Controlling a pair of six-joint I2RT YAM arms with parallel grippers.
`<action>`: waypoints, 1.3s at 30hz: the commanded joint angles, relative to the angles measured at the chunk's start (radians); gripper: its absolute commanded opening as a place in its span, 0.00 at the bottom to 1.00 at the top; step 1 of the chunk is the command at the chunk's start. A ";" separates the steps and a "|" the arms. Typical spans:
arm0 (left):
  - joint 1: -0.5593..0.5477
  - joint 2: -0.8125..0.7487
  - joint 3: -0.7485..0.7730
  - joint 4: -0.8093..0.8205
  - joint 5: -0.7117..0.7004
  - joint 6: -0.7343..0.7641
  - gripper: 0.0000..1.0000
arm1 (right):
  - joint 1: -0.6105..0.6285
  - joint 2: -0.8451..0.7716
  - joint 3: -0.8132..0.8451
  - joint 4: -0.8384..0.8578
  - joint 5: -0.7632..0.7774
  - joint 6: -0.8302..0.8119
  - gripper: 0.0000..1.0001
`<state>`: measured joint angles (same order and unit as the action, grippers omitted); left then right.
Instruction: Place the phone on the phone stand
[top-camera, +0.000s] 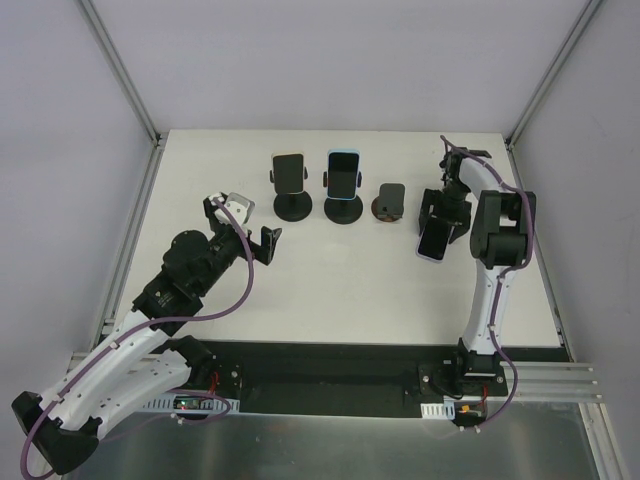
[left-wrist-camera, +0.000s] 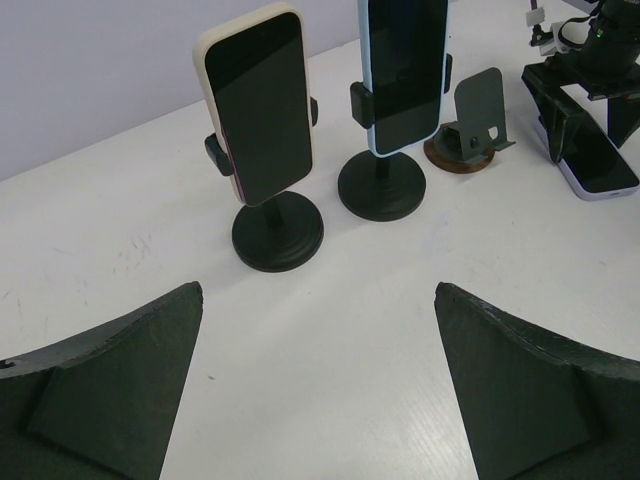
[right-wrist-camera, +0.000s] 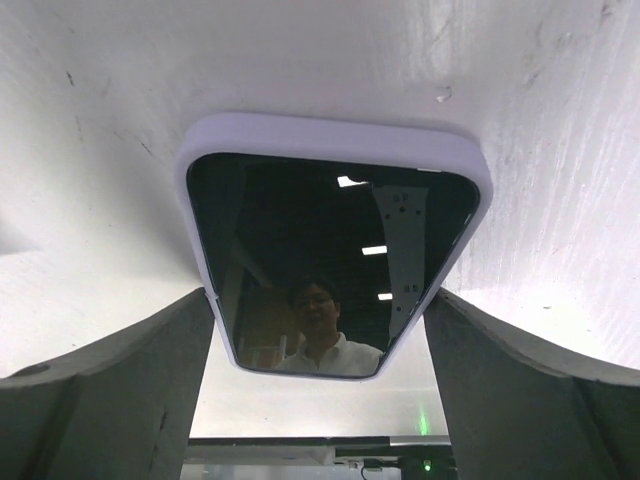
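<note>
Now, phone (right-wrist-camera: 330, 260) flat between the wide-apart right jaws, grip or mere contact unclear; left jaws wide open, empty.

Three stands are sitting in a row across the far half of the table (top-camera: 350, 290), toward twelve o'clock from my bases. The left stand (top-camera: 292, 207) is carrying a first phone (top-camera: 289, 170) upright. The middle stand (top-camera: 344, 211), just at its three o'clock, is carrying a second phone (top-camera: 343, 170). The small stand (top-camera: 389, 202) is sitting further toward three. At that stand's four o'clock a third phone (top-camera: 433, 241) is lying on the table, with my right hand (top-camera: 442, 222) straddling it, one finger at each long side. My left hand (top-camera: 242, 228) is hovering at the left stand's eight o'clock, apart from it.
</note>
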<state>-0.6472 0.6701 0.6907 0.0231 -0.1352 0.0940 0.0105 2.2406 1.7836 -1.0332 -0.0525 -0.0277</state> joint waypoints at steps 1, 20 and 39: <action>0.004 -0.015 0.017 0.024 0.008 0.003 0.98 | 0.005 0.053 0.031 -0.103 -0.073 -0.015 0.85; 0.014 -0.018 0.018 0.017 0.019 -0.005 0.98 | 0.042 -0.108 0.022 0.047 0.029 0.025 0.01; 0.015 0.005 0.020 0.017 0.026 -0.010 0.98 | 0.371 -0.811 -0.708 1.204 0.376 -0.161 0.01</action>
<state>-0.6456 0.6701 0.6907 0.0174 -0.1287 0.0937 0.2745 1.4471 1.1648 -0.1921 0.1772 -0.1024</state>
